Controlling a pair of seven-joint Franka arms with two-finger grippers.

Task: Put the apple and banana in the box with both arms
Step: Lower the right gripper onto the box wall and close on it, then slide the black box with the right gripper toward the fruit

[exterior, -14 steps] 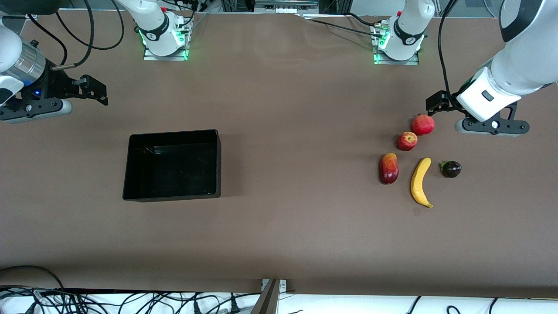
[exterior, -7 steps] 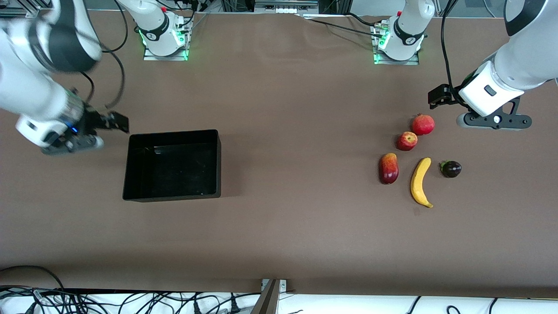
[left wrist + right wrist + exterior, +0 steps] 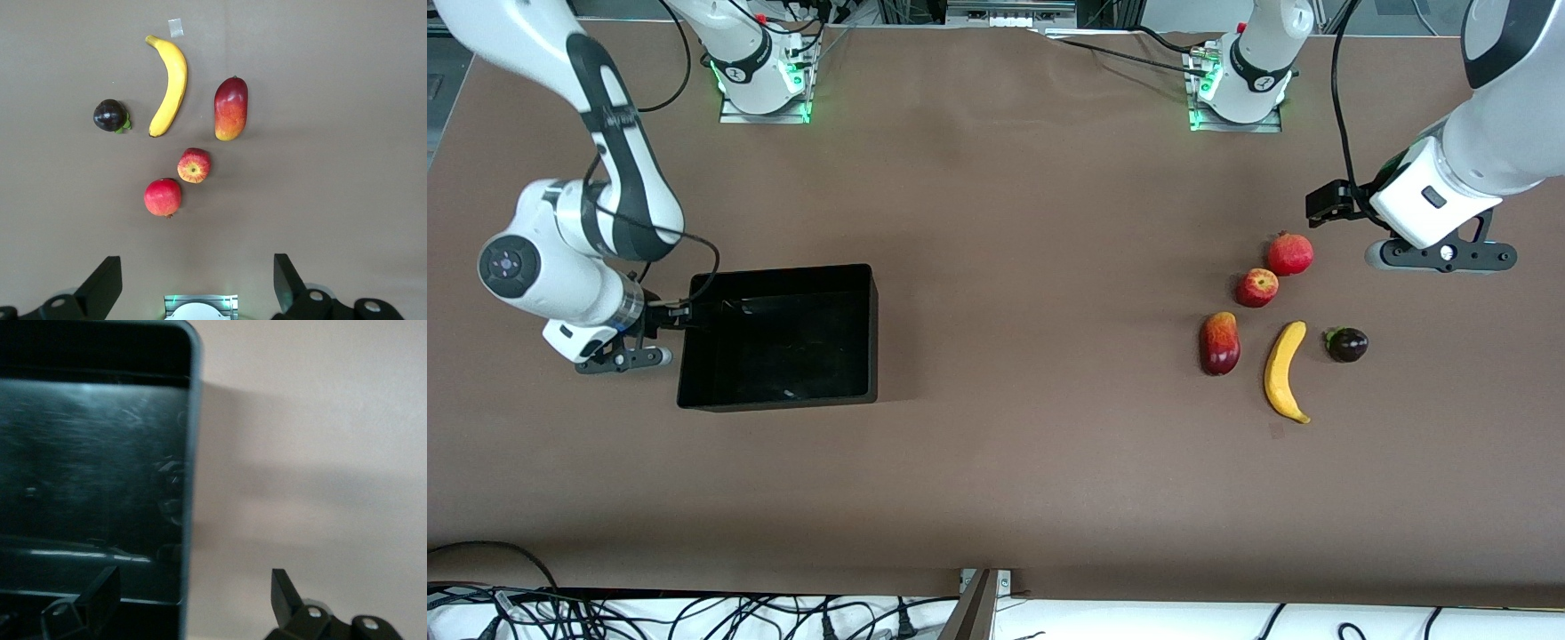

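The apple [image 3: 1256,287] lies on the table at the left arm's end, beside the pomegranate; it also shows in the left wrist view [image 3: 194,165]. The banana [image 3: 1284,371] lies nearer the front camera than the apple and shows in the left wrist view [image 3: 169,85]. The black box [image 3: 783,269] stands at the right arm's end and is empty. My left gripper [image 3: 1323,203] [image 3: 193,287] is open and empty, up over the table beside the pomegranate. My right gripper [image 3: 682,313] is open, its jaws astride the box's end wall [image 3: 190,487], holding nothing [image 3: 193,593].
A red pomegranate [image 3: 1290,254], a red-yellow mango [image 3: 1220,343] and a dark purple fruit [image 3: 1346,344] lie around the apple and banana; all show in the left wrist view: the pomegranate [image 3: 163,197], the mango [image 3: 231,108], the dark fruit [image 3: 110,115]. Arm bases stand along the table's edge farthest from the front camera.
My right arm has swung in from the table's end and come down to the box's end wall. My left gripper has shifted slightly near the pomegranate. The fruits and box have not moved.
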